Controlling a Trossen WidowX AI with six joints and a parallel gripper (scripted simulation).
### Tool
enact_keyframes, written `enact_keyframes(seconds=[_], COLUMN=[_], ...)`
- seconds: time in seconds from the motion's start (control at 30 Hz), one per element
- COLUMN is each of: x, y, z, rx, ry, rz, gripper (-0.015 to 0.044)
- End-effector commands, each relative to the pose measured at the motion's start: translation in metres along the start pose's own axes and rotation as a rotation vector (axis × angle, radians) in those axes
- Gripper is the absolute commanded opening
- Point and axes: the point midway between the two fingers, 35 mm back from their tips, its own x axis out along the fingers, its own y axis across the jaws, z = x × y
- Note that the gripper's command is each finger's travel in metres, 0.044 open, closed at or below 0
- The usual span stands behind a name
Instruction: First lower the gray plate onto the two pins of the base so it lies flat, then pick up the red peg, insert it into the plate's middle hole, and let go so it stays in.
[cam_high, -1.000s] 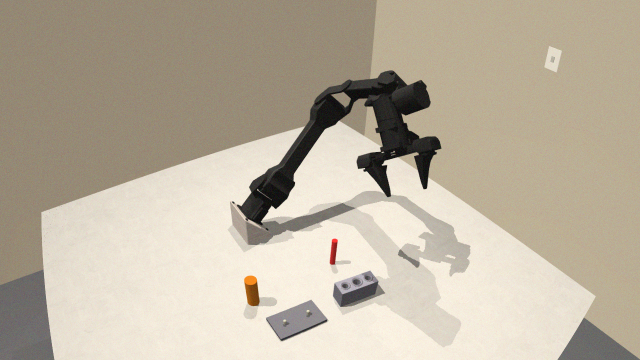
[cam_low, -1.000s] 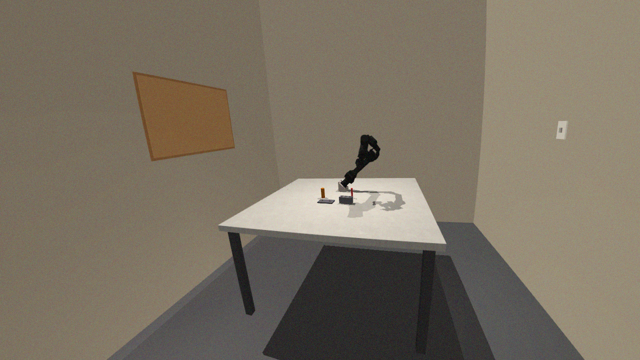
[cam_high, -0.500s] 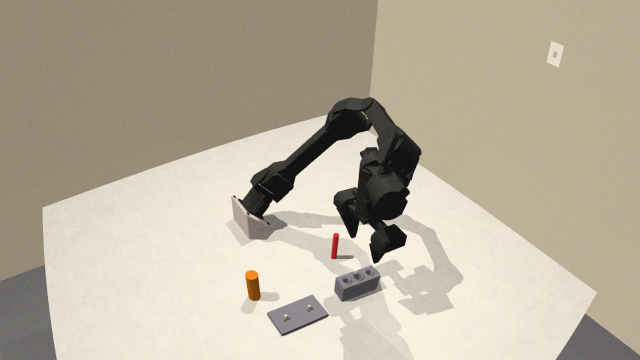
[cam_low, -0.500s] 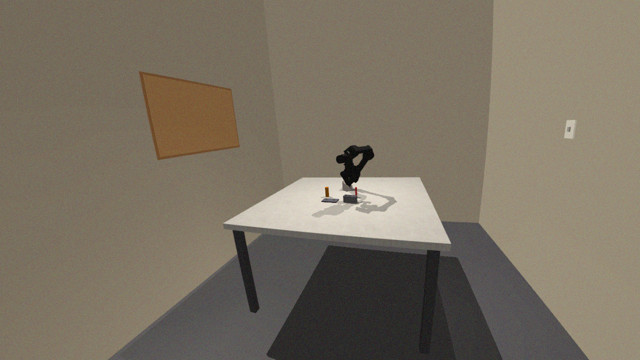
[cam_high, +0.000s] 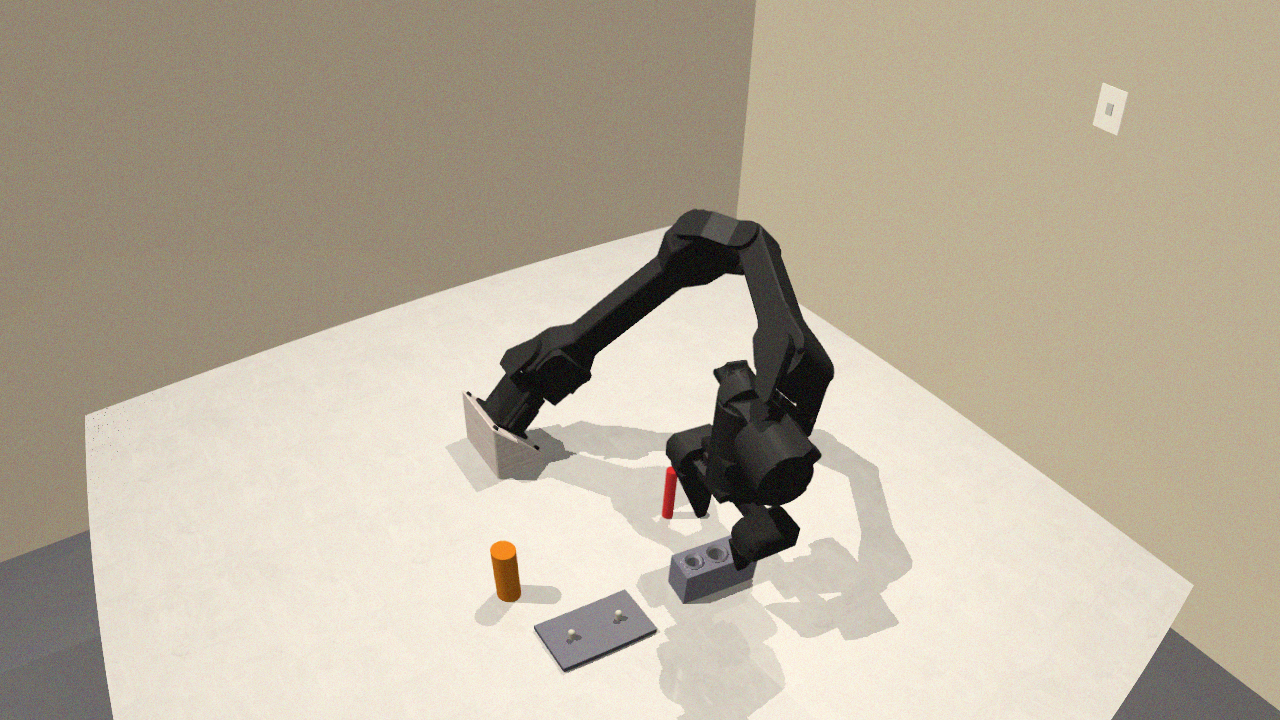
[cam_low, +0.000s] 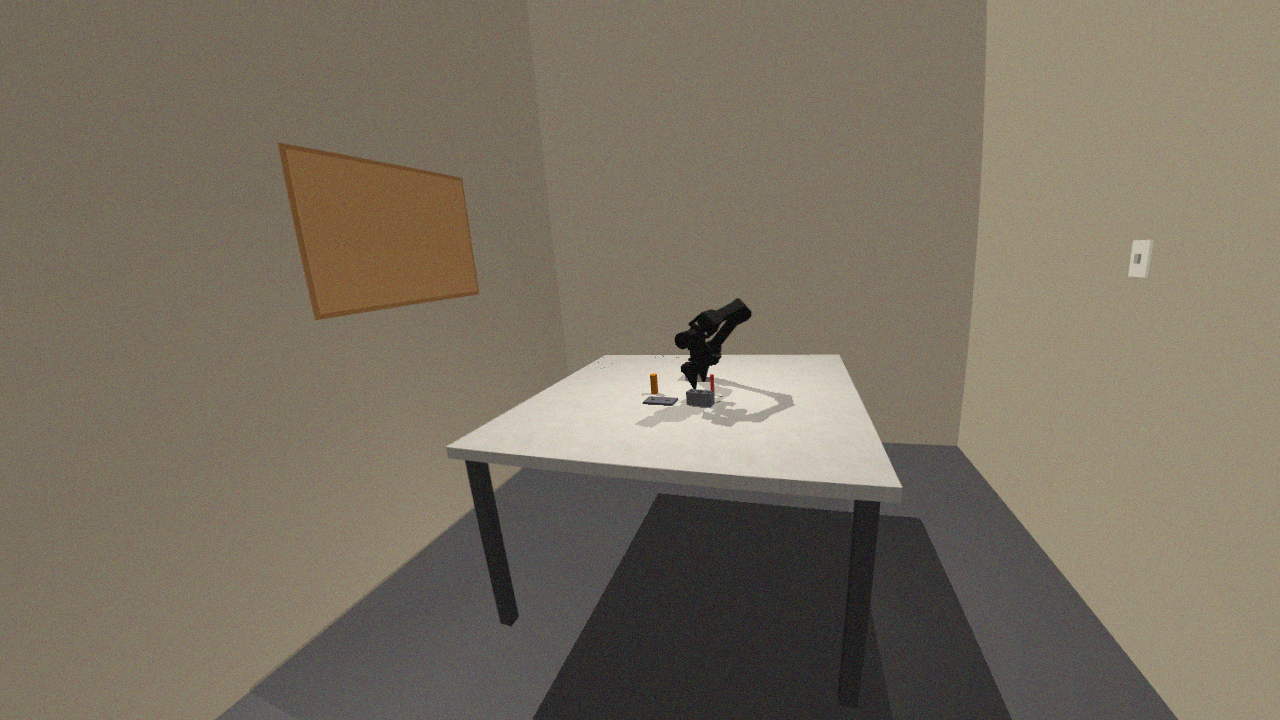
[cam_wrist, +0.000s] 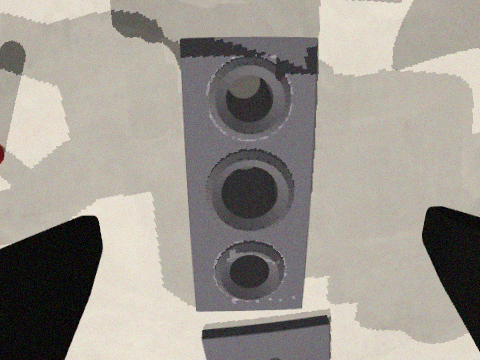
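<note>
The gray plate is a thick block with three holes in its top. It stands on the table beside the base, which lies flat with two bare pale pins. The red peg stands upright behind the plate; a sliver of it shows at the wrist view's left edge. My gripper is open and empty, pointing down just above the plate, its fingers spread to either side. One finger hides the plate's right end in the top view.
An orange cylinder stands upright behind and left of the base. The arm's mounting block is farther back on the white table. The peg stands close beside the rear finger in the top view.
</note>
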Motion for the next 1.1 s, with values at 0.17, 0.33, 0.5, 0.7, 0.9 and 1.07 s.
enact_keyframes(seconds=[0.17,0.33,0.5,0.7,0.9,1.07], x=[0.014,0.022,0.031,0.04,0.05,0.058], y=[0.002,0.001,0.001,0.001,0.002,0.002], z=[0.001,0.001,0.001,0.001,0.001,0.001], rx=[0.005,0.005,0.005,0.004,0.004,0.004], ry=[-0.003,-0.003,-0.003,-0.003,-0.004,-0.005], rz=[0.002,0.001,0.001,0.001,0.001,0.001], gripper=[0.044,0.044,0.044,0.044,0.044,0.044])
